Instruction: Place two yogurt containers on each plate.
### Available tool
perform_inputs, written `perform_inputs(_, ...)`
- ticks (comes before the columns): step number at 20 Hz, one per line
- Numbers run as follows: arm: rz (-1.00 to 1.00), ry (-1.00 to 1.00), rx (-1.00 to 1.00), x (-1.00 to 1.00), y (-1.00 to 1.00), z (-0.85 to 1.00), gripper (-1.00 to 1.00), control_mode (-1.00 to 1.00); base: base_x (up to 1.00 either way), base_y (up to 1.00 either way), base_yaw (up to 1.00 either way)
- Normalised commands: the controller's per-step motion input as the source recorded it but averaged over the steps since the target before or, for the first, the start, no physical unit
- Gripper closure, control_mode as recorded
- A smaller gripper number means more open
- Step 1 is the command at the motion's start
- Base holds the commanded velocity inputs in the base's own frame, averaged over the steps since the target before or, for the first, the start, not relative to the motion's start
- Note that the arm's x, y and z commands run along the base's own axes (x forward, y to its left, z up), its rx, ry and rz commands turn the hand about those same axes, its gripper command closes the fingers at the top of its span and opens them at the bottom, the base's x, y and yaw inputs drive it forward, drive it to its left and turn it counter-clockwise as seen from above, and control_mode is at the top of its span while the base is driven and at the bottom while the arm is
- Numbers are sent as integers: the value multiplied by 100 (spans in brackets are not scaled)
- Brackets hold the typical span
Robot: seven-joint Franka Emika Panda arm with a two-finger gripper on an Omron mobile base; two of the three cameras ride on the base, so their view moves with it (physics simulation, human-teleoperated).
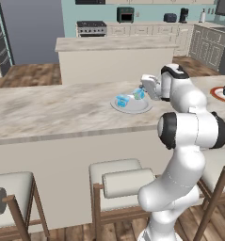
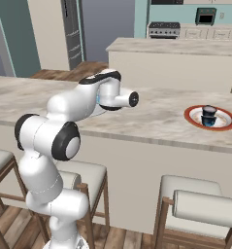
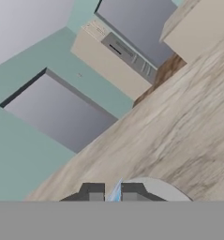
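Stool (image 1: 115,181) foremost; hand (image 1: 143,90) apparently gripping blue cup (image 1: 139,93) over plate (image 1: 131,106)

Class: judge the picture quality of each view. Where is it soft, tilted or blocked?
Left base view: evenly lit, slightly soft; grey plate readable. Right base view: arm blocks that plate; red-rimmed plate clear. Hand view: strongly rolled, blurry, counter slanting.

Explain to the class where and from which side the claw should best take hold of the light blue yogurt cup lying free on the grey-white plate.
The free light blue yogurt cup sits tilted on the grey-white plate, beside the one the claw already holds. Probably best: come from above and pinch its side walls, since the tub is tiny and the plate's shallow rim blocks a low sideways approach.
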Motion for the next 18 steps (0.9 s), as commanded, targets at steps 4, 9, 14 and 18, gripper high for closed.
perform_inputs(4, 0, 0, 0, 0, 7, -39, 100, -100, 0, 0, 0)
perform_inputs(9, 0, -1, 0, -7, 13, -36, 100, -100, 0, 0, 0)
perform_inputs(14, 0, -4, 0, -12, 18, -39, 100, -100, 0, 0, 0)
perform_inputs(18, 0, -8, 0, -18, 24, -42, 100, -100, 0, 0, 0)
